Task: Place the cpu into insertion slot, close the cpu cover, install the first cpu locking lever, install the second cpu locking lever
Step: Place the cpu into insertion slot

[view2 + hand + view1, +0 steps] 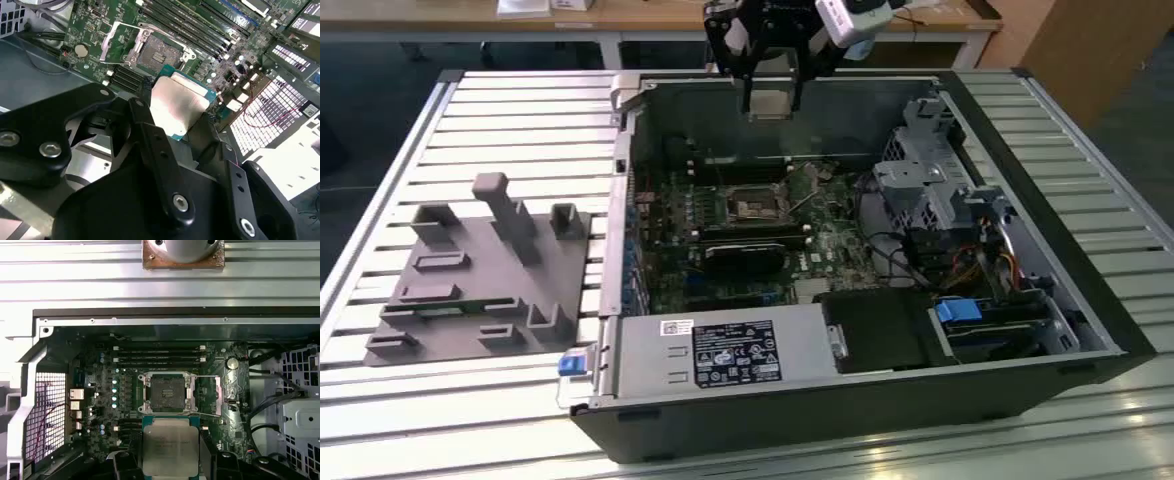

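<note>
Bench: a slatted aluminium table (520,110) carries everything.
Holder plate: on the exterior view's left lies a grey fixture (487,270) with upright posts and shallow pockets. It sits flat on the slats, just beside the case wall.
Case: an open computer case (1067,300) lies on its side with the green motherboard (834,235) facing up.
Power supply: a silver box with a label (720,352) sits along the near edge of the case.
Gripper: the black gripper (769,100) hangs over the far wall of the case, about mid-width and above the board. In both wrist views (176,112) (171,450) it is closed in on the chip, with a black finger (150,130) pressed against each of two opposite edges.
cpu: the cpu (177,105) (169,442) is up in the air in that grip, clear of the board and short of the socket. Its dull silver top and a rim of green show in both wrist views.
Insertion slot: the insertion slot (750,208) (156,52) (167,390) sits mid-board, uncovered, with its dark centre bare.
cpu cover: the cpu cover (107,42) (218,396), a thin silver frame, is swung up off the socket and stands at one side of it.
Black block: a heatsink block (744,255) sits just nearer than the socket in the exterior view.
Drive cage: on the exterior view's right are a grey metal cage (914,180), loose cables (894,250) and a blue tab (958,312).
</note>
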You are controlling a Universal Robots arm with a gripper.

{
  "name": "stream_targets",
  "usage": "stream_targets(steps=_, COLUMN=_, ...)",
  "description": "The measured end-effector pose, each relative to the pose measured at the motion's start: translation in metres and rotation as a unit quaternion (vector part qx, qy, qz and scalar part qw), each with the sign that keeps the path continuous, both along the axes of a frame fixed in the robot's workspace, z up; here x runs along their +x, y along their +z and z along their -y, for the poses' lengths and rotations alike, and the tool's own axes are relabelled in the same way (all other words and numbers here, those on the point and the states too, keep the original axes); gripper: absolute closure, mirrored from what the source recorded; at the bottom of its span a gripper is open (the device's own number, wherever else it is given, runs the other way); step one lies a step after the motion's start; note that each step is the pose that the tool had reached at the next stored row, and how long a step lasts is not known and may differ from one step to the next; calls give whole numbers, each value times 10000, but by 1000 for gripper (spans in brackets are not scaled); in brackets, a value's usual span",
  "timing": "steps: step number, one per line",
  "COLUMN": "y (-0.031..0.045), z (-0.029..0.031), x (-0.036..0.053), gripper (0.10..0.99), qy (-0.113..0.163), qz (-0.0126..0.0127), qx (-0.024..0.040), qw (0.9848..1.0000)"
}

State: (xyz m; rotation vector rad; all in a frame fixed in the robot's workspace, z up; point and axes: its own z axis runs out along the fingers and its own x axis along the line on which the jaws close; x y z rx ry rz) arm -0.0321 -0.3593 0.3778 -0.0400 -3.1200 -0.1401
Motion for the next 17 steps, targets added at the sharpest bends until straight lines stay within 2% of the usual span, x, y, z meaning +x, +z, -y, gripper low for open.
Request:
stream_targets(steps=9, y=0, z=0, x=0, gripper=549, qy=-5, qz=0, qx=0, qw=10000)
stream_targets(steps=17, y=0, z=0, x=0, gripper=549, qy=-118, qz=0, qx=-1, qw=9999)
